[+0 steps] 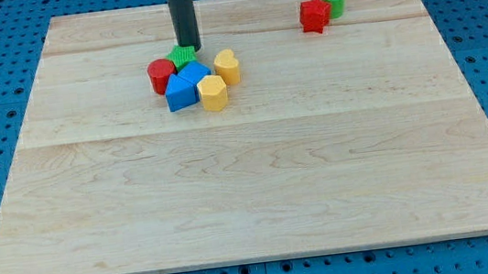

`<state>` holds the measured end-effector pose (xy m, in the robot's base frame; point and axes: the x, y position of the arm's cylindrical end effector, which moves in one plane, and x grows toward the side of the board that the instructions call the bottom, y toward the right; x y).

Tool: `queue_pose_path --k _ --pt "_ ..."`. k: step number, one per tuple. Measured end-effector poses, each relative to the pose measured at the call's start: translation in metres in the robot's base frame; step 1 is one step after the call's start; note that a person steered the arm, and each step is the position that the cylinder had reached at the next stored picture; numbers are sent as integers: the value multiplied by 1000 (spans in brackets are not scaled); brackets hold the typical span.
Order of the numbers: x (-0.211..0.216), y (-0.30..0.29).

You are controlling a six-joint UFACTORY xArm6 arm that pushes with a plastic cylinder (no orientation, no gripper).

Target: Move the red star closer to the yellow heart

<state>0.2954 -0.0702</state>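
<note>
The red star (313, 15) lies near the view's top right, touching a green cylinder (334, 0) on its right. The yellow heart (227, 67) lies left of centre near the top, at the right edge of a tight cluster of blocks. My tip (189, 49) is at the top of that cluster, right over the green star (182, 57), left of the yellow heart and far left of the red star.
The cluster also holds a red cylinder (161, 74), two blue blocks (184, 85) and a yellow hexagon (213, 93). The wooden board (251, 201) sits on a blue perforated table.
</note>
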Motion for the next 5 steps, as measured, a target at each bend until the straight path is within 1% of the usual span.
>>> queue_pose_path --k 1,3,4,5 --pt "-14 8" --pt "-92 167" --pt "-104 215" --pt "-100 267"
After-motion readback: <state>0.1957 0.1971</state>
